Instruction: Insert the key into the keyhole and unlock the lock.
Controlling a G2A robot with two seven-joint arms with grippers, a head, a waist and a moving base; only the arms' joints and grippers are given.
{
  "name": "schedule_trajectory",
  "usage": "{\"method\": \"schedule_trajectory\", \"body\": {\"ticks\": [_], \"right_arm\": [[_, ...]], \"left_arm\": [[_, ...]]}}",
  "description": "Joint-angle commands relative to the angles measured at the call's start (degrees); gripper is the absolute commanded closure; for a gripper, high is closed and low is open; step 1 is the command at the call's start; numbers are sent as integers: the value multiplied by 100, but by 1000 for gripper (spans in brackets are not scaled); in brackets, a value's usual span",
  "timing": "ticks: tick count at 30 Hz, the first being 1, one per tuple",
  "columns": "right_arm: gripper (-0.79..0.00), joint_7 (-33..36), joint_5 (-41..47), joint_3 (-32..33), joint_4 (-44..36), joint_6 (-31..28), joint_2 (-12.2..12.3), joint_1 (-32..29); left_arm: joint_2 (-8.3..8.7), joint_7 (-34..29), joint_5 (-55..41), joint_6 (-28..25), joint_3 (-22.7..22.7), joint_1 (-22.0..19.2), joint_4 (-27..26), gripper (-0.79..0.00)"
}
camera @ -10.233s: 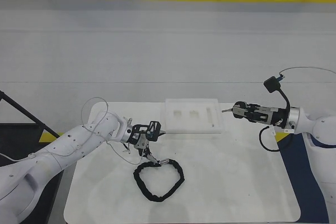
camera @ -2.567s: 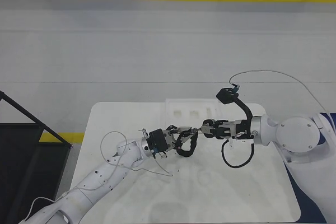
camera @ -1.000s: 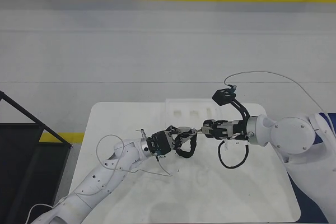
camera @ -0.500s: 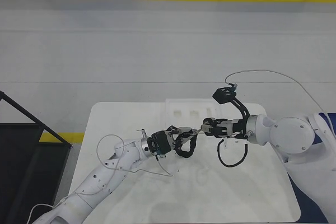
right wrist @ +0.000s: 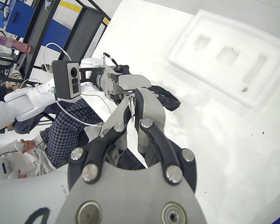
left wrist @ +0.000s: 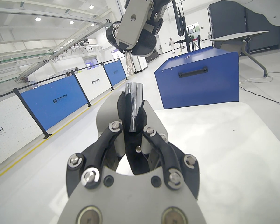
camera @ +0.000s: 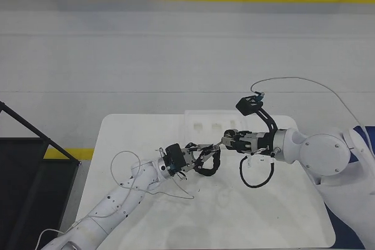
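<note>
Left gripper (left wrist: 133, 104): clamped on the lock cylinder (left wrist: 134, 90), above the table (camera: 281, 206).
Right gripper (right wrist: 133, 99): pinches the key (left wrist: 130, 64).
Key: blade points at the cylinder's end, near, apart.

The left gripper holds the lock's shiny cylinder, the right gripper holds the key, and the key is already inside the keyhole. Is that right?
Not quite. The key is not inside: the left wrist view shows its tip short of the lock cylinder, with a gap between them. The left gripper does hold the lock cylinder, and the right gripper holds the key.
</note>
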Motion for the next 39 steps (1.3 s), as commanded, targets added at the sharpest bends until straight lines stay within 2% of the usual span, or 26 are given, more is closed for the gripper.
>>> {"method": "schedule_trajectory", "body": {"ticks": [1,10,13,16,23,31,39], "right_arm": [[0,3,1,1,1,-1,0,1],[0,-61,-54,-5,-8,-24,1,-24],[0,-145,-259,-50,-93,-30,9,-111],[0,-85,-495,-90,-252,77,19,-125],[0,42,-987,-190,-637,299,33,-149],[0,-13,-1278,-536,-678,361,-16,-155],[0,-141,-1380,-639,-651,461,-63,-114]], "left_arm": [[1,-3,5,1,-1,0,-2,0],[0,-28,-3,18,-4,10,-9,0],[-8,-120,15,232,-29,125,-80,0],[-38,157,-77,488,-35,251,36,0],[-176,795,-37,1144,116,290,457,0],[-354,1010,-135,1371,300,166,816,0],[-447,1123,-69,1559,331,148,919,0]]}}
